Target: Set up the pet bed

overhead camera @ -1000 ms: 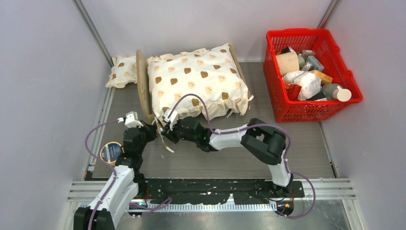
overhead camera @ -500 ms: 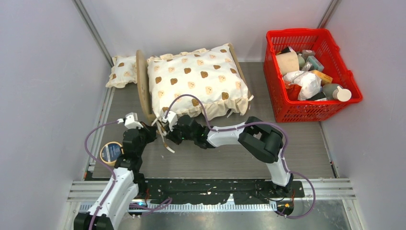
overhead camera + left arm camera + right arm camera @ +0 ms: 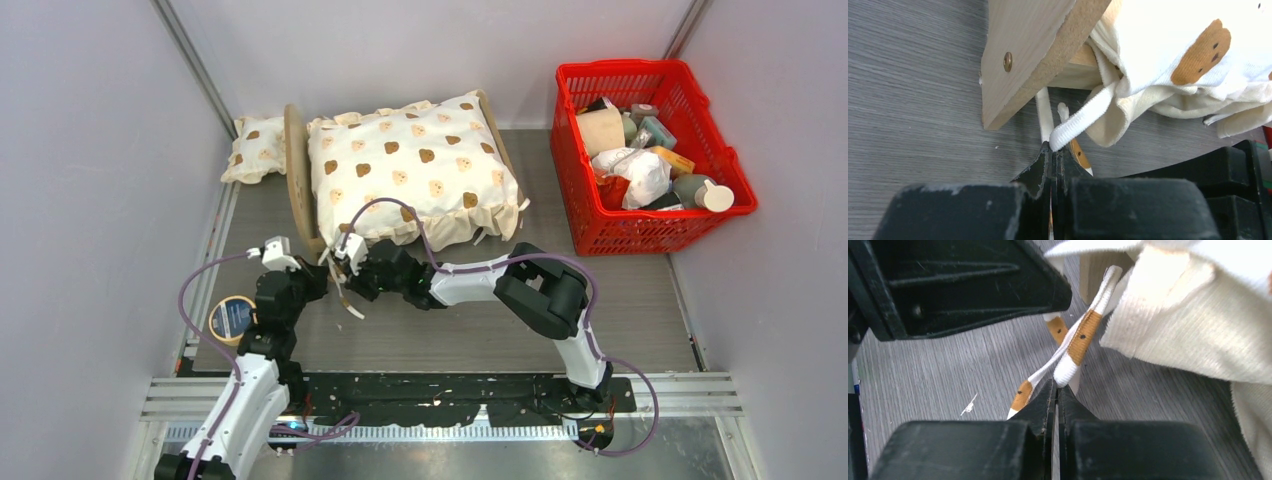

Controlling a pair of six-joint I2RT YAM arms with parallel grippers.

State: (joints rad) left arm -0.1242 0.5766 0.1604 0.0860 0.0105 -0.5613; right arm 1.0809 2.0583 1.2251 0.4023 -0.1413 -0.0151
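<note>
Left end effector (image 3: 1052,148): fingers pressed together, clamped on the end of a white cushion tie (image 3: 1082,119). Right end effector (image 3: 1056,386): also closed, pinching the tip of a brown-and-white tie (image 3: 1084,334). The two meet nose to nose at centre-left of the overhead view, just below the bed's near corner.

Both ties run up to the ruffled bear-print cushion (image 3: 410,165), which lies on the pet bed (image 3: 1023,55). In the left wrist view a wooden corner of the frame, with a brass screw in it, sits at upper centre, right above the pinched tie. Overhead, the bed sits upper centre-left on the worktop (image 3: 450,330), with its wooden end boards showing at either side of the cushion.

Handling, as I judge it:
- The frame looks like thin light wood: stiff, but light enough to slide or tip if you tug the ties hard.
- Hold it by the edge of an end board or by a leg, never by the cushion.
- The cushion is soft and will bunch.
- The ties are limp, narrow and slippery, so grip close to the tips with a full pinch and pull gently.

Other items: small bear-print pillow (image 3: 255,148) upper left, beyond the bed's left end board; red basket (image 3: 650,240) upper right; tape roll (image 3: 232,318) at left.
</note>
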